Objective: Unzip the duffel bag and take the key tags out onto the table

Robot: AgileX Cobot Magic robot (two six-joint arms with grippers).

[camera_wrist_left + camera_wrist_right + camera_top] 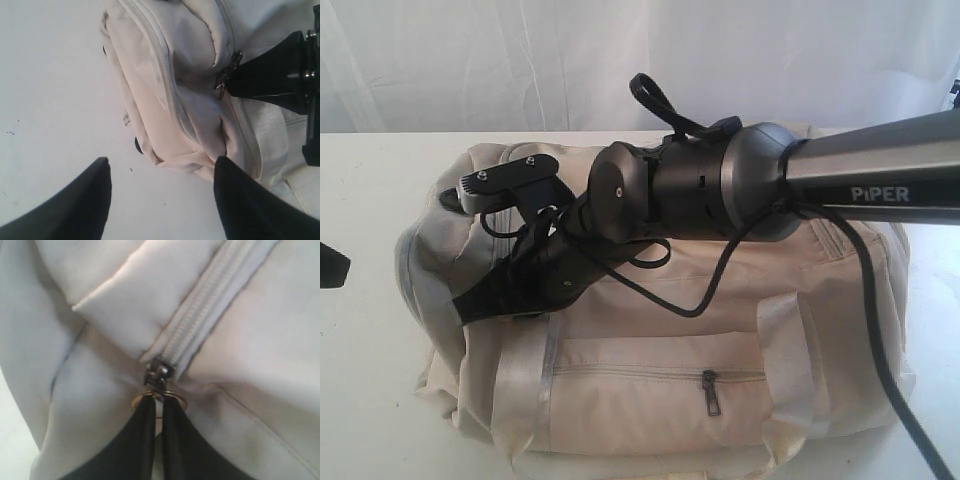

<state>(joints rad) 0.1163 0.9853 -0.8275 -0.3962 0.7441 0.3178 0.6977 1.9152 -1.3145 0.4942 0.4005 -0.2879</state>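
Bright, even, diffuse light throughout. White worktop near overexposed. Faint soft shadow under duffel bag. Exterior view slightly soft, grainy. Right wrist view close-up: zipper pull out of focus. Left wrist view: left gripper blurred, dark, detail lost.

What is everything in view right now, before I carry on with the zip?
duffel bag: one, cream, lying on the table
main zipper pull: one, dark metal, on the bag's top zip
front pocket zipper pull: one, dark, on the bag's front
table: one, white, under the bag
curtain: one, white, behind the table
key tags: none visible
cable: at least one, black, draped over the bag
right end effector: black, shut on the main zipper pull
left end effector: black, open, by the bag's end
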